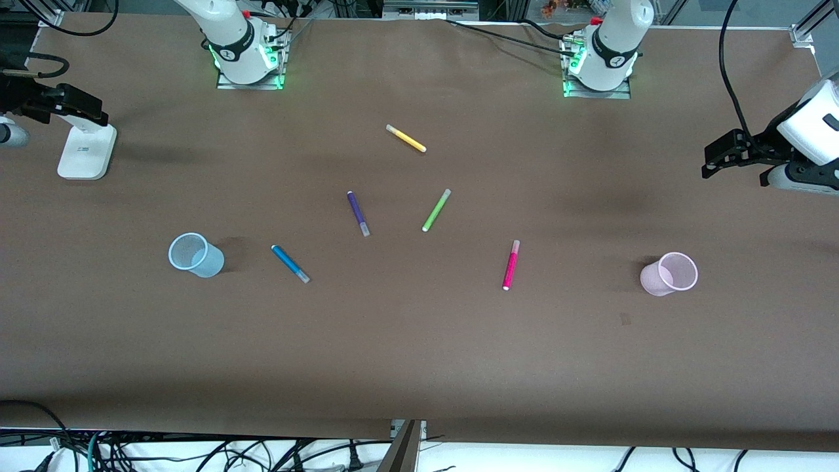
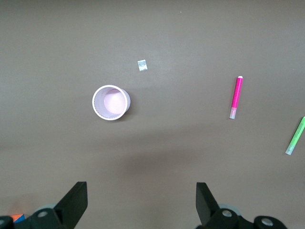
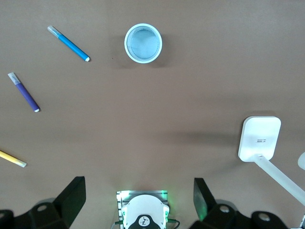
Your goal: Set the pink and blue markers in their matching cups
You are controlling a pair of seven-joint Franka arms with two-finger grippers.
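Front view looks down high from across the table (image 1: 419,367); both wrist views look straight down, sharing its cups.

table cover (image 1: 419,354): brown, matt, smooth, looks like paper or thin cloth
pink cup (image 1: 670,274): translucent plastic, pale, smooth, with a white rim
blue cup (image 1: 195,255): translucent plastic, pale, smooth
pink marker (image 1: 510,265): smooth plastic, bright body, paler cap
blue marker (image 1: 290,263): smooth plastic, clear greyish cap
left gripper (image 2: 142,202): black fingers, matt plastic look
right gripper (image 3: 138,200): black fingers, matt
arm bases (image 1: 244,49): white glossy shell on a metal plate
white stand (image 1: 86,152): smooth white plastic
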